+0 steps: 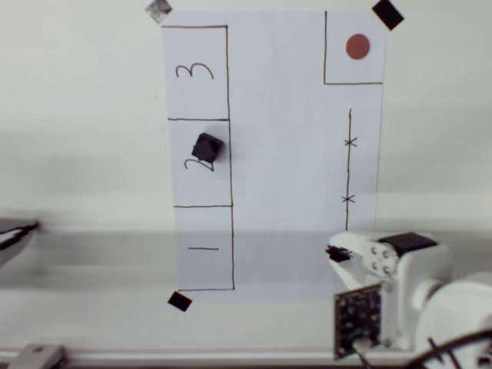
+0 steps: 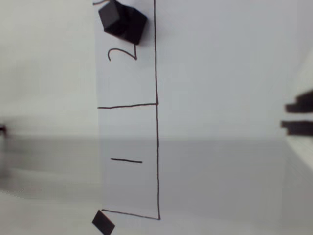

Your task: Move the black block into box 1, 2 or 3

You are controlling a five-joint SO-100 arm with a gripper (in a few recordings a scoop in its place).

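The black block (image 1: 207, 147) is a stack of small matte cubes sitting turned at an angle inside the box (image 1: 201, 188) marked 2, near its right line and over the top of the numeral. In the wrist view the black block (image 2: 122, 20) lies at the top edge, in the same box (image 2: 127, 81). My gripper (image 1: 337, 252) is on the white arm at the lower right, well away from the block, with nothing in it. Its fingers (image 2: 299, 115) show as a dark sliver at the right edge, and their spacing is unclear.
Box 3 (image 1: 196, 73) lies above box 2 and box 1 (image 1: 204, 250) below it. A square with a red dot (image 1: 357, 48) is at the top right, above a pen line with crosses (image 1: 350, 169). Black tape squares (image 1: 179, 301) hold the paper's corners. A circuit board (image 1: 357, 319) sits on the arm.
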